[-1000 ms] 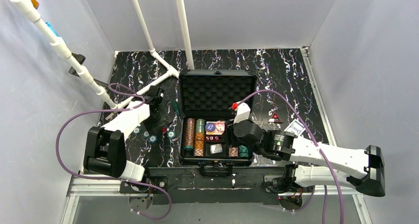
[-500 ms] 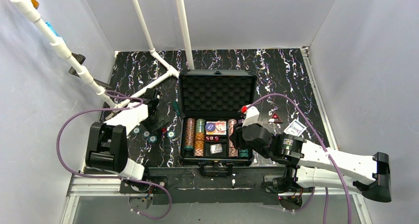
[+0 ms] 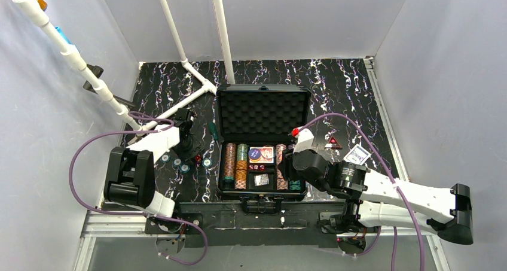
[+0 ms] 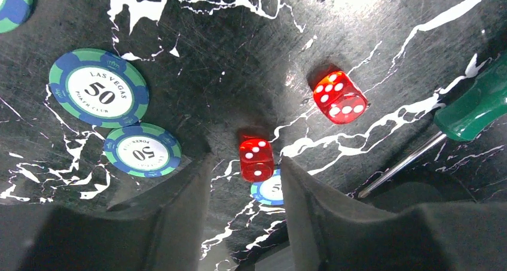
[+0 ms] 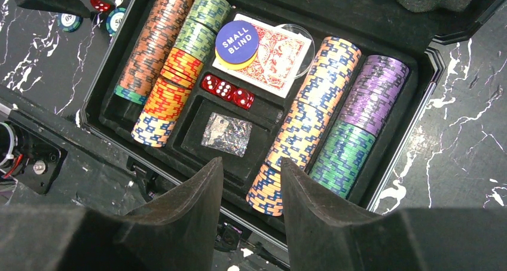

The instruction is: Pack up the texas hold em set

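from above, the black case (image 3: 219,163) lies open in the middle of the tabletop (image 3: 347,91), its lid propped back so the trays face up. the left gripper (image 3: 192,146) is low over loose chips (image 3: 185,167) to the left of the case, and the right gripper (image 3: 286,163) hovers above the case's right side. a red triangle piece (image 3: 333,143) and a card deck (image 3: 357,155) are not yet packed and lie to the right of it. the left wrist view shows the left gripper (image 4: 244,163) spread apart and straddling a red die (image 4: 256,158), likely lined up to pinch it. a second die (image 4: 339,97), two 50 chips (image 4: 98,87) and a green-handled tool (image 4: 472,106) lie nearby. the right wrist view shows the right gripper (image 5: 251,169) parted and empty over the case (image 5: 412,127), where chip rows (image 5: 311,115) lie on edge in their slots beside a deck (image 5: 281,52) and dice (image 5: 227,91).
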Controlling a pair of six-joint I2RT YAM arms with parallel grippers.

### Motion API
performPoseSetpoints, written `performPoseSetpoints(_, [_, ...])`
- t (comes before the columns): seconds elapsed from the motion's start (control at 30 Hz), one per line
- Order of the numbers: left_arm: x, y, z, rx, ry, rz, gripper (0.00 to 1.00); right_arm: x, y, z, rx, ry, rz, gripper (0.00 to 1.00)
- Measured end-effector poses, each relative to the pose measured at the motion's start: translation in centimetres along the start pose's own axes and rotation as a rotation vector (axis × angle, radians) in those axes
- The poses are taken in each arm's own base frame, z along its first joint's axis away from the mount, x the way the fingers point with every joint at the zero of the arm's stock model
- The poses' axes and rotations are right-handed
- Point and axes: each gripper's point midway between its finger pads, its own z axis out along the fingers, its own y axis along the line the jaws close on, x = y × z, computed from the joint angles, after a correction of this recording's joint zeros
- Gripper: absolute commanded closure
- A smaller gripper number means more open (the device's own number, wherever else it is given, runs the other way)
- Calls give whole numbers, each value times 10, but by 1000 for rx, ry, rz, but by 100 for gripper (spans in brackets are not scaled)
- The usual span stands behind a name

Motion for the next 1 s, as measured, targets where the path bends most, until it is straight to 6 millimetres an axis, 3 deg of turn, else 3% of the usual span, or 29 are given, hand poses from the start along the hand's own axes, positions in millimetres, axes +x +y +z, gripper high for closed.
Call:
performPoseSetpoints(0.07, [1, 0, 0, 2, 4, -5, 65, 0, -1, 1, 3, 2, 0, 53])
performPoseSetpoints(0.17, [4, 2, 1, -2, 8, -11, 94, 2, -1, 2, 9, 8, -4, 54])
performPoseSetpoints(0.2, [4, 3, 1, -2, 8, -11, 100, 2, -1, 3, 10, 10, -5, 54])
performPoseSetpoints(0.33, [3, 2, -4, 7, -5, -4, 100, 3, -2, 3, 13, 12, -6, 54])
performPoseSetpoints(0.47, [14, -7, -37, 102, -38, 82, 100, 3, -6, 1, 25, 11, -10, 52])
performPoseSetpoints(0.6, [49, -41, -90, 336, -54, 241, 100, -4, -9, -4, 27, -20, 6, 52])
performPoseSetpoints(0.73, [101, -73, -121, 518, 2, 414, 100, -9, -11, -6, 28, -34, 20, 52])
performPoseSetpoints(0.87, [152, -108, -118, 555, 106, 573, 100, -11, -15, -9, 35, -42, 29, 52])
performPoseSetpoints(1.0, [196, -154, -96, 549, 177, 683, 100, -12, -22, -15, 48, -50, 43, 52])
